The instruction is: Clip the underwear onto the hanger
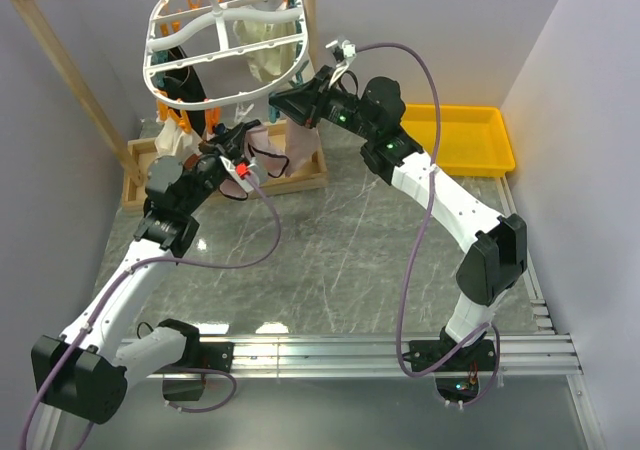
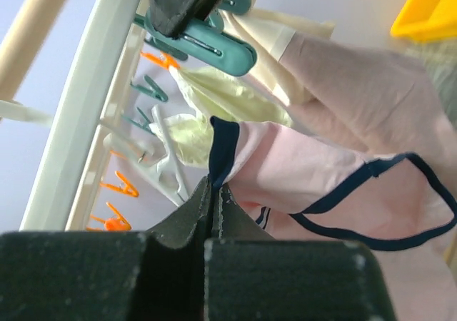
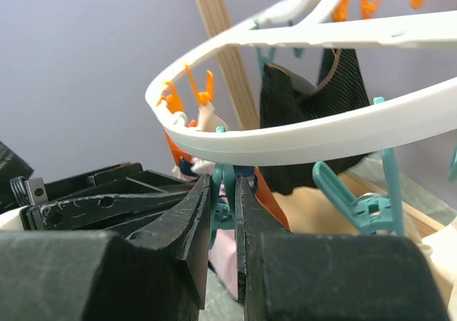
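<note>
The pale pink underwear [image 2: 335, 171] with navy trim hangs from my left gripper [image 2: 214, 187], which is shut on its trimmed waist edge just under the white hanger rim [image 2: 93, 100]. Directly above, my right gripper [image 3: 223, 182] is shut on a teal clothespin [image 3: 227, 165] dangling from the hanger rim [image 3: 321, 135]. From the top view, both grippers meet below the hanger [image 1: 220, 45], left gripper [image 1: 245, 133] and right gripper [image 1: 277, 101] close together, and the underwear [image 1: 302, 148] droops between them. Whether the clothespin's mouth touches the fabric is hidden.
A wooden rod frame [image 1: 60, 45] carries the hanger over a wooden base [image 1: 300, 182]. Cream garments [image 1: 265, 45] and a black garment [image 3: 314, 100] hang clipped on it, among orange and teal pins [image 2: 118, 185]. A yellow tray [image 1: 465, 140] sits at the back right.
</note>
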Robot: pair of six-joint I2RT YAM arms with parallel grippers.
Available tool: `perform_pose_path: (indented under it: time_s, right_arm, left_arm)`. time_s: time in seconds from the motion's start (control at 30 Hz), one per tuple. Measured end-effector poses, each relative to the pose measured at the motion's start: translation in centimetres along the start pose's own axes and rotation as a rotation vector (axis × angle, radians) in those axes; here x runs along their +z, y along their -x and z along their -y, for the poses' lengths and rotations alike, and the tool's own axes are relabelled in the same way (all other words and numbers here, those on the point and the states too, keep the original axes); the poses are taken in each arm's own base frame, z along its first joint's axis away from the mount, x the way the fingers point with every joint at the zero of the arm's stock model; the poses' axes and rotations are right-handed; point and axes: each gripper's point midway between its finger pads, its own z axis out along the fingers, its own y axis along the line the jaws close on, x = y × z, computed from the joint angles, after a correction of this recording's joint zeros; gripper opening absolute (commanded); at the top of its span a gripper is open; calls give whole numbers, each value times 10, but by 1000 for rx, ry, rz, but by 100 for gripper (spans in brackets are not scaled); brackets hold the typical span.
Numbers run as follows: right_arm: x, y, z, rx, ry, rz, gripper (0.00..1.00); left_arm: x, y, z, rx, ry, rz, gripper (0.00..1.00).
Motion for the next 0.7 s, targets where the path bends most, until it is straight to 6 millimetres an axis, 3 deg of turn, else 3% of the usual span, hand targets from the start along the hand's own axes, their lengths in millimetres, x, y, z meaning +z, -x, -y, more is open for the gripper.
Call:
perform_pose_path:
  time_s: [0.33,0.5,0.7]
  right_arm:
    - [0,3,-6,44,90,19,0]
    - [0,1,-10,56,122,15,0]
    - [0,2,-14,51,142,17,0]
  left_arm:
    - [-4,22,13,-29,-66,167,0]
    - [6,23,23,-36,-123,201,0]
    - [17,29,20,-27,-159,228,0]
